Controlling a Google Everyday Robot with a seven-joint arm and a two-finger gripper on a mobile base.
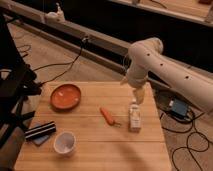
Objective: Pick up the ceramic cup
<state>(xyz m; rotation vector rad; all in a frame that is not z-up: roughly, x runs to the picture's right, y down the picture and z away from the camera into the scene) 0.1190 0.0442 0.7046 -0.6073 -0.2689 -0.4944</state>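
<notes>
The ceramic cup (65, 143) is small, white and round, and stands near the front left of the wooden table (90, 150). My gripper (138, 95) hangs from the white arm (165, 65) over the table's right side, just above a small white bottle (134, 116). It is far to the right of the cup and apart from it.
A shallow orange-red dish (65, 96) sits at the table's back left. An orange carrot-like item (107, 116) lies mid-table. A black and white striped object on a blue pad (41, 132) lies at the left edge. Cables run over the floor and a blue box (178, 108) sits right.
</notes>
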